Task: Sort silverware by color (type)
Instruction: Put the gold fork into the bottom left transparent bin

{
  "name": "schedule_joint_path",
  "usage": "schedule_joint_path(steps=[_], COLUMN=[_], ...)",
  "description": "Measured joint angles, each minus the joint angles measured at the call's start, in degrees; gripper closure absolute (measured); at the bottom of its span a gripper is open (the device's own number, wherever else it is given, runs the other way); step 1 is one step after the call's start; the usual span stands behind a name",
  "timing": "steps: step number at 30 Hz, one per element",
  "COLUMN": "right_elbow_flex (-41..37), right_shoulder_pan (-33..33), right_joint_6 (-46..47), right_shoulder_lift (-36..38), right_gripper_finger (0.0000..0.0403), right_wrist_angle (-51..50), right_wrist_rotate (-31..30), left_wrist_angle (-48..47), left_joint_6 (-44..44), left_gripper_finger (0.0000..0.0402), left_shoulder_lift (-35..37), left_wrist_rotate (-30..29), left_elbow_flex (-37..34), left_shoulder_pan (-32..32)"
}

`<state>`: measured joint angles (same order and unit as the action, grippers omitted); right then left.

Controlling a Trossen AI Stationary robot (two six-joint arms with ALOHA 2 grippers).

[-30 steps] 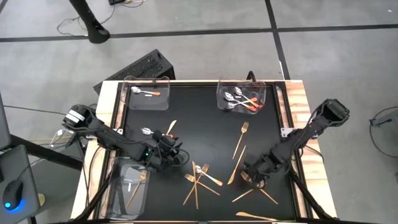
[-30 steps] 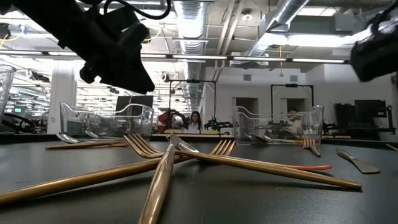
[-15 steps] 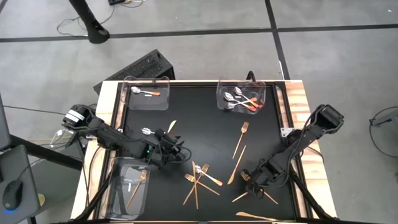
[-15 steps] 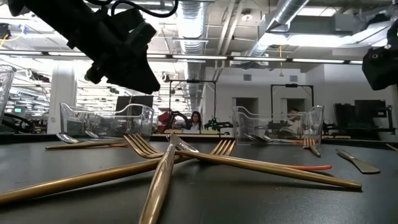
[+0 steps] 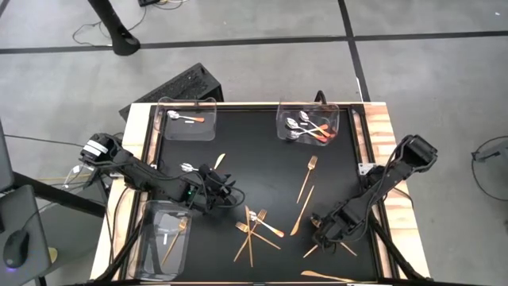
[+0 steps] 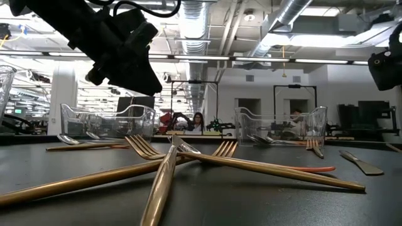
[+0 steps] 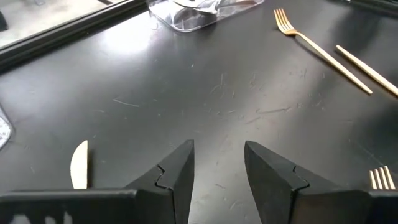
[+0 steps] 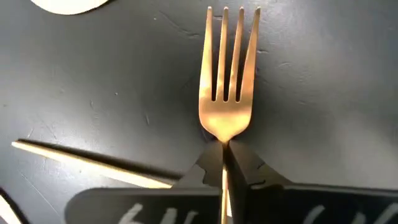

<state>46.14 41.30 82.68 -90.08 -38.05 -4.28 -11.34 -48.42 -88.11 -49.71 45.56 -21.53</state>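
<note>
Gold forks, slim gold knives and orange-handled spoons lie scattered on the black mat. Several crossed forks (image 5: 254, 226) lie at the middle near side. My right gripper (image 5: 321, 230) is low over the mat's near right part, shut on a gold fork (image 8: 228, 68). My left gripper (image 7: 217, 168) hovers open over bare mat at the left middle (image 5: 226, 195), beside a knife (image 7: 79, 165) and a spoon (image 5: 188, 167). In the low view the left gripper (image 6: 125, 56) hangs above the fork pile. My right gripper pinches the gold fork at its neck (image 8: 224, 142), just behind the head, between the two fingertips (image 8: 202, 168). The fingers lie along the handle and the tines point away from them. Whether the head rests on the mat or is lifted, I cannot tell.
Clear trays stand at the far left (image 5: 188, 119) with one spoon, at the far right (image 5: 308, 125) with several spoons, and at the near left (image 5: 165, 238) with a fork. A loose fork (image 5: 308, 176) and knife (image 5: 302, 210) lie mid-right; another knife (image 5: 325, 276) lies at the near edge.
My right gripper has moved toward the near edge and a little left, coming over the crossed utensils at the near right; one of them has shifted from its place. My left gripper has shifted slightly toward the table's right.
</note>
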Motion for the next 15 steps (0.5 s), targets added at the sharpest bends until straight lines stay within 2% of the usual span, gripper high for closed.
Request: schedule_joint_path(steps=[3, 9, 13, 15], right_elbow_flex=[0.65, 2.65, 2.77, 2.39], right_shoulder_pan=[-0.9, -3.19, -5.04, -6.26], right_joint_6=[-1.76, -9.41, -20.48, -27.59], right_shoulder_lift=[1.93, 8.85, 12.13, 12.23], right_gripper_finger=[0.0388, 0.0392, 0.0393, 0.0393], right_wrist_angle=[-1.69, 2.63, 14.26, 21.31], right_wrist_rotate=[-5.43, -25.17, -39.12, -43.82], left_wrist_angle=[0.71, 11.0, 19.07, 22.17], left_joint_6=[0.79, 6.7, 15.39, 18.68], left_gripper_finger=[0.0275, 0.0275, 0.0275, 0.0274], left_shoulder_lift=[0.01, 0.02, -0.05, -0.05], left_wrist_rotate=[-0.02, 2.71, 6.61, 8.86], left_elbow_flex=[0.0, 0.0, 0.0, 0.0], left_shoulder_pan=[0.02, 0.02, -0.01, -0.01])
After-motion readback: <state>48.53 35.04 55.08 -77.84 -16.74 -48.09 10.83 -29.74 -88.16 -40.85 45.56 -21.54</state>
